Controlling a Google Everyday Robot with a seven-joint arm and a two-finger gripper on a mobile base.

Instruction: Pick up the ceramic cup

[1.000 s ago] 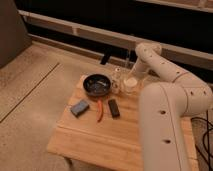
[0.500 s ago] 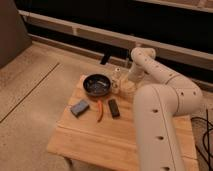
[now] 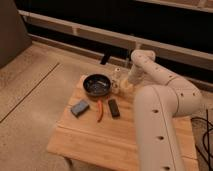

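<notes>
Wooden tabletop holds the ceramic cup just beside the black bowl, directly under the gripper, whose open-or-closed state cannot be told.

Dim warm light, deep darkness behind, gripper in soft shade beside bowl

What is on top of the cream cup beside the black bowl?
The robot's gripper hangs right over the ceramic cup, covering its top; only its pale side shows. The cup's inside is hidden.
</notes>
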